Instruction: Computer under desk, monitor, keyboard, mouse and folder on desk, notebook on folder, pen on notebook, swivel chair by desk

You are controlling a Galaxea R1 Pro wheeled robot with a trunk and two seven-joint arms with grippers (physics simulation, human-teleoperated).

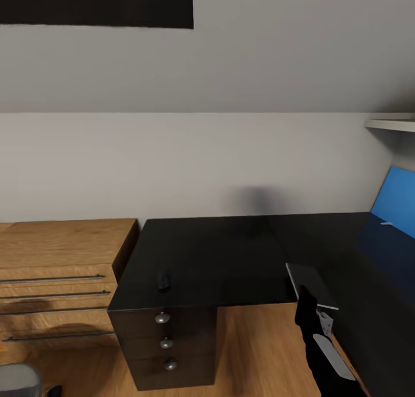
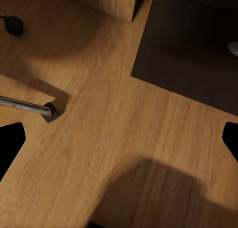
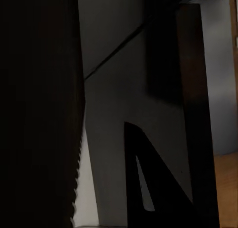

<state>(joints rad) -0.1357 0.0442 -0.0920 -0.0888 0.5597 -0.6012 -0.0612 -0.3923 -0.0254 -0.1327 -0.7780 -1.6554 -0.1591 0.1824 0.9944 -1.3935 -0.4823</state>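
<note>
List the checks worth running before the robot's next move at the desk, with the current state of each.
1. Mouse on the desk: ok, it lies near the front edge above the drawer unit.
2. Landing space: ok, the glossy top between the mouse and the grey slab that seems to be the keyboard is bare.
3. Keyboard fully over the desk: not ok, its near corner sticks out past the front edge.
4. Right tool gripping the keyboard: ok, it is clamped on the near edge in the head view.
5. Left tool free: ok, its fingers are wide apart above the wooden floor.
</note>
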